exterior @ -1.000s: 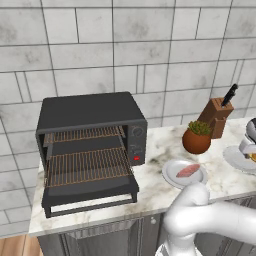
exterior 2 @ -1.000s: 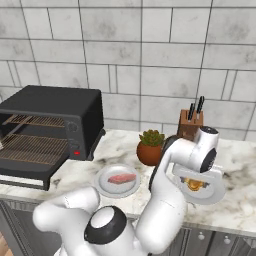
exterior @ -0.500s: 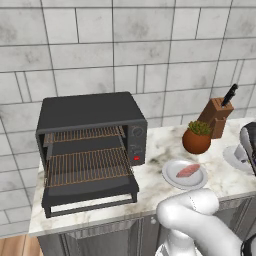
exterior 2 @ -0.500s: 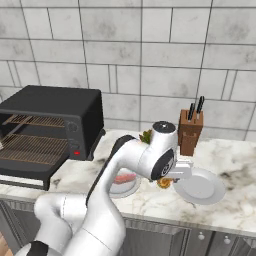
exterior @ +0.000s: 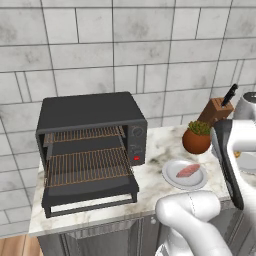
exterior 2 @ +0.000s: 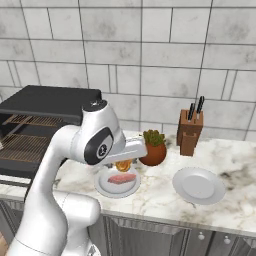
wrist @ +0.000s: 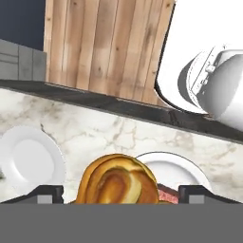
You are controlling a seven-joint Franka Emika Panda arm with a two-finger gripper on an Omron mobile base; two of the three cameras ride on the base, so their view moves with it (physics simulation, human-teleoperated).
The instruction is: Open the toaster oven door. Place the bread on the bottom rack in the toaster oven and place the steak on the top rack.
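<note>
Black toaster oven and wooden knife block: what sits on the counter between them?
Left base view: a round white plate carrying the pink raw steak, and a green plant in a brown pot.

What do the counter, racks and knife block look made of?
Counter: polished marble, white with grey-brown veins. Racks: thin metal wire, copper-brown, laid in a grid of parallel bars. Knife block: wood, warm brown, matte, though the grain is too small to make out. All rendered, so these are looks only.

The oven (exterior: 91,131) stands left on the counter (exterior 2: 235,200), door (exterior: 90,190) down. Right of it lies a plate (exterior: 172,179) with steak (exterior: 188,171); behind that, a plant (exterior: 196,138) and knife block (exterior 2: 189,132).
</note>
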